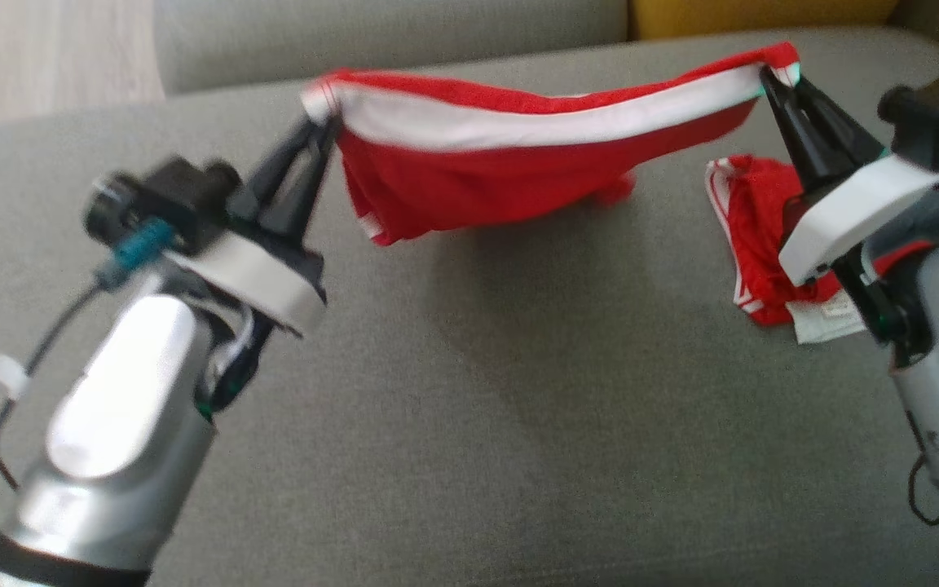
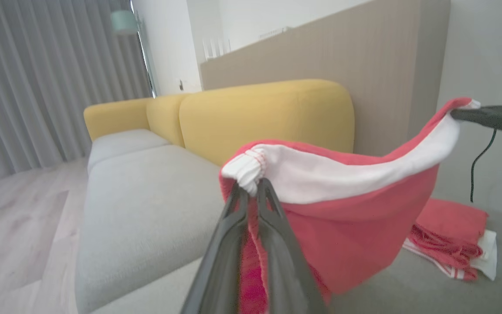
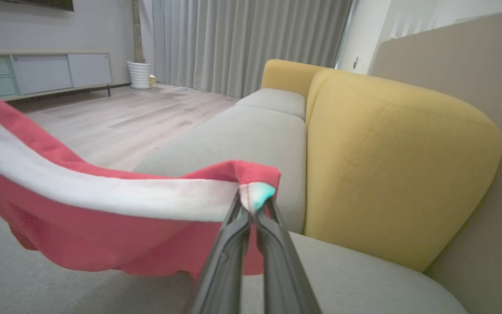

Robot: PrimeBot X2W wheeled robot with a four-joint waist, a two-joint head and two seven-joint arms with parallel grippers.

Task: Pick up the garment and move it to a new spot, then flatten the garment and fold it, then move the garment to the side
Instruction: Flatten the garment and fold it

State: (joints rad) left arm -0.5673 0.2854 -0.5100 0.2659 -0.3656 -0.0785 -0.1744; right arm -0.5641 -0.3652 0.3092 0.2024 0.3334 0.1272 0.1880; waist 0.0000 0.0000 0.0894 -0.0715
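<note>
The red garment (image 1: 486, 175) hangs stretched above the grey sofa seat (image 1: 469, 391), left gripper (image 1: 324, 129) jaws clamped on the left end of its white waistband (image 1: 518, 126), right gripper (image 1: 773, 80) jaws clamped on the right end

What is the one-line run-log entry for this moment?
left pincer: shut on waistband | right pincer: shut on waistband | red garment: lifted, strung between them

The garment (image 1: 478, 179) is red with a white band, seat (image 1: 437, 408) grey, backrest (image 2: 268, 117) yellow.

Grey sofa seat (image 1: 469, 408), yellow back cushions (image 3: 390, 165), pale wood floor (image 3: 116, 113), grey curtains (image 3: 242, 39), low sideboard (image 3: 42, 72)
</note>
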